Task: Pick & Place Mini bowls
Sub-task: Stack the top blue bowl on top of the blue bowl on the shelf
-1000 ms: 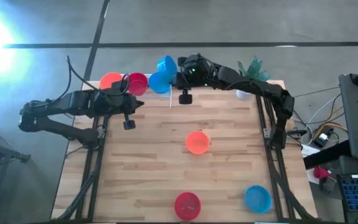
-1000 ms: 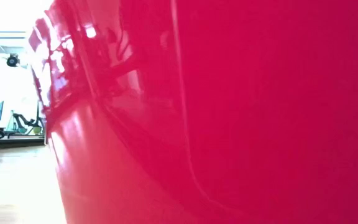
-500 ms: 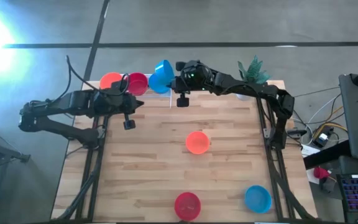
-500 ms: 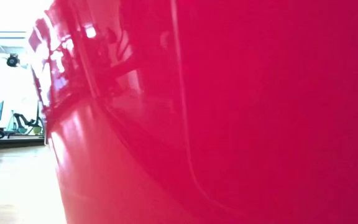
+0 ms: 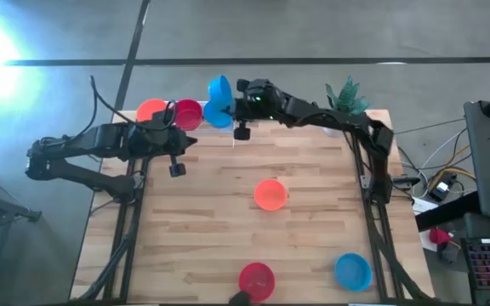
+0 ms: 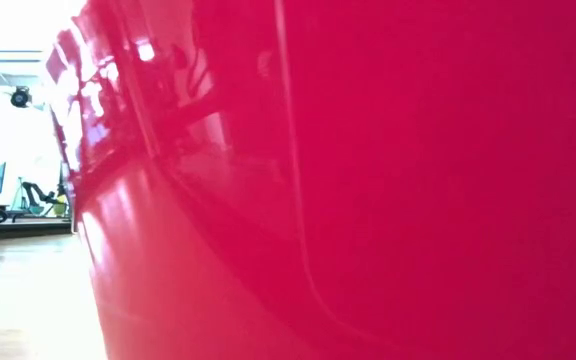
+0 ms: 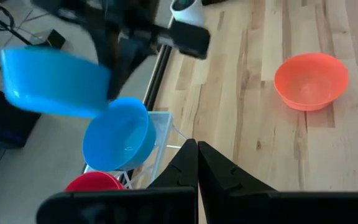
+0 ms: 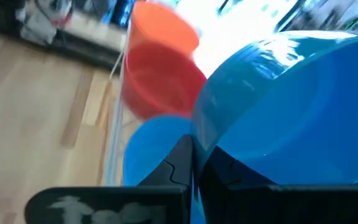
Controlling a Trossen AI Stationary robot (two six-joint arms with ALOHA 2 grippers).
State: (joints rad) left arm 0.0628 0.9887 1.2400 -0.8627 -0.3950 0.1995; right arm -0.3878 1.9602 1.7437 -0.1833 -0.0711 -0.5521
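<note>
A white wire rack (image 7: 165, 126) at the table's far left holds an orange mini bowl (image 5: 151, 110), a red one (image 5: 188, 113) and a blue one (image 5: 217, 116), side by side. My right gripper (image 8: 194, 163) is shut on a second blue bowl (image 5: 219, 88) just above the racked blue bowl (image 8: 157, 149). My left gripper (image 7: 197, 157) hovers shut near the rack, holding nothing. An orange bowl (image 5: 270, 195), a red bowl (image 5: 256, 280) and a blue bowl (image 5: 352, 271) rest on their bases on the table. My right gripper pinches the blue bowl's rim (image 8: 211, 144) between its two fingers, coming from the table's right and slanting slightly down. The bowl is lifted clear and tipped up on edge above the rack.
A small white pot with a green plant (image 5: 344, 98) stands at the far right, behind my right arm. The red bowl (image 6: 368, 180) at the near edge fills the low view. Bare wood lies between the rack and the orange bowl on the table.
My right gripper has gone toward the table's left edge and a little down, carrying the blue bowl. The bowl has tipped further on edge and now hangs over the rack's blue bowl.
</note>
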